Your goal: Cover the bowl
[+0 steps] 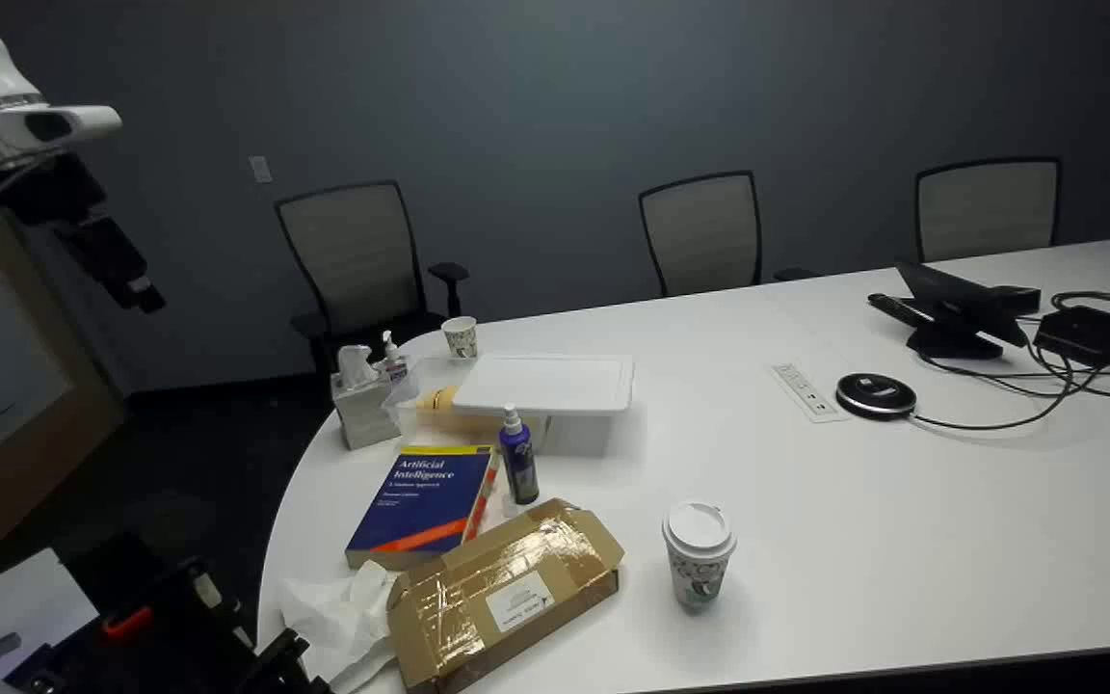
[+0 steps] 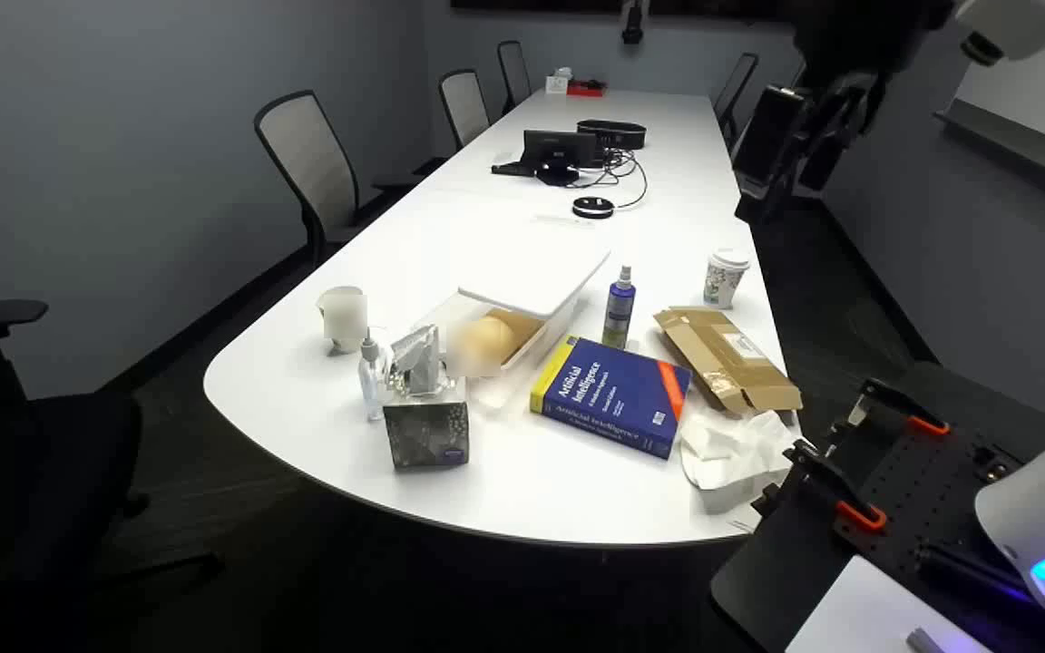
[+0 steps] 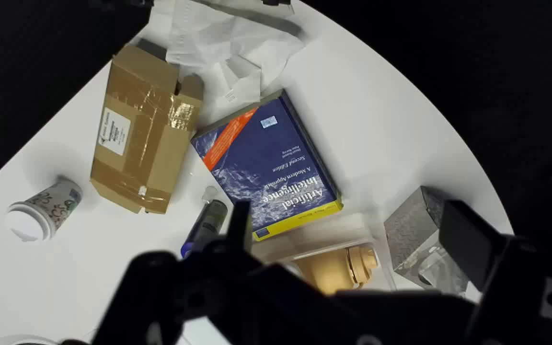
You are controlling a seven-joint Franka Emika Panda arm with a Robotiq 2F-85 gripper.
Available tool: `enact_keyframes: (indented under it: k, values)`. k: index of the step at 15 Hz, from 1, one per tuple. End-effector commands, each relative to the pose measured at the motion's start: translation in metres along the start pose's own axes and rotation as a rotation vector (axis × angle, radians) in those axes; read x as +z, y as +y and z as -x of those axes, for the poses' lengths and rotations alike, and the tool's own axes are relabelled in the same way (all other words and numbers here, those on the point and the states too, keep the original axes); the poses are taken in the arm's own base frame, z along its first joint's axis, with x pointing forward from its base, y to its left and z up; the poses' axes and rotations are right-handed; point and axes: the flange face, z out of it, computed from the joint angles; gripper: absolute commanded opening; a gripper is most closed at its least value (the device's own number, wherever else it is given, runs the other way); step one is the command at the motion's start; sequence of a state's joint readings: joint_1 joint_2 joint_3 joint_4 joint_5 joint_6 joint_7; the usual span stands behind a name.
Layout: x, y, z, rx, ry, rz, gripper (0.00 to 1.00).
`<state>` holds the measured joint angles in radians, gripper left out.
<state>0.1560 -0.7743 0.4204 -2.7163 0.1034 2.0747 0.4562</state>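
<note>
No plain bowl shows; a clear plastic container (image 1: pixel 408 416) stands on the table, also in view in the other frames (image 2: pixel 536 349) (image 3: pixel 314 225). A white lid (image 1: pixel 545 384) (image 2: pixel 536 277) lies askew across part of its top and juts past one side. The container's other end is open, and a tan bottle (image 1: pixel 437 398) (image 2: pixel 486 340) (image 3: pixel 331 270) shows inside. My gripper (image 1: pixel 136 280) (image 2: pixel 781 163) (image 3: pixel 355 235) is high above the table, apart from container and lid. Its fingers are wide apart with nothing between them. The gripper body hides much of the container in the wrist view.
Near the container stand a tissue box (image 1: pixel 367 413), a sanitizer bottle (image 2: pixel 371 381), a paper cup (image 1: pixel 460 337) and a purple spray bottle (image 1: pixel 518 458). A blue book (image 1: pixel 425 496), cardboard box (image 1: pixel 507 593), crumpled tissue (image 2: pixel 740 449) and lidded cup (image 1: pixel 698 554) lie toward the robot.
</note>
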Motion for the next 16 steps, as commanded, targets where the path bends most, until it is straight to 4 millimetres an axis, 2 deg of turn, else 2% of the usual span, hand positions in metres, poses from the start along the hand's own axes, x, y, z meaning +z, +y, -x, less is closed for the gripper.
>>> enact_keyframes:
  k: [1, 11, 14, 16]
  values:
    - [0.0, 0.0, 0.0, 0.0, -0.001, 0.0, 1.0]
    - [0.0, 0.0, 0.0, 0.0, -0.001, 0.0, 1.0]
    - [0.004, 0.0, -0.015, -0.053, -0.008, 0.013, 1.0]
    - [0.01, 0.003, -0.034, -0.085, -0.01, 0.024, 1.0]
